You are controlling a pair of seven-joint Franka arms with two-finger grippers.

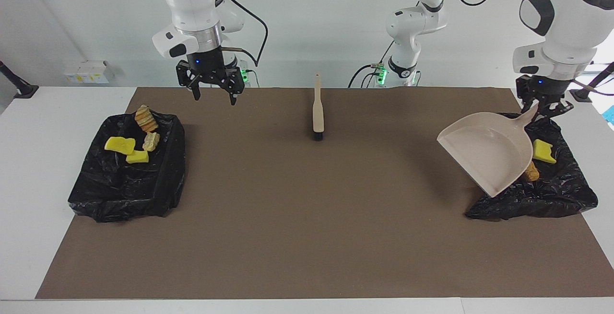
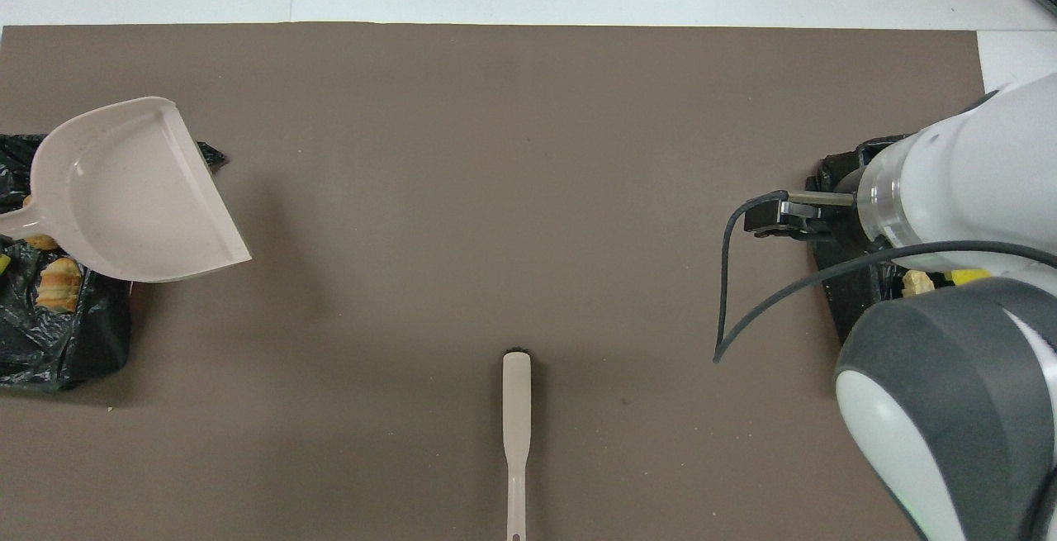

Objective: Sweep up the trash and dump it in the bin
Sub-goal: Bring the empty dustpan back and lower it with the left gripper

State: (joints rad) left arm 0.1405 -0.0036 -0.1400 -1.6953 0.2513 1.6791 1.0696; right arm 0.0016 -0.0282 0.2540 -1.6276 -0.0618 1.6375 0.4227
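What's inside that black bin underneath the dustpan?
In the black bin a yellow sponge piece and part of an orange-brown lump show. From overhead a striped bread-like piece shows too. The raised dustpan hides the rest.

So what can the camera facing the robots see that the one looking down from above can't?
Only the facing view shows the right gripper open in the air, the four scraps in the right arm's bin, and the left gripper shut on the dustpan's handle. Only the overhead view shows the striped bread lump in the left arm's bin. Both show the dustpan and the brush on the mat.
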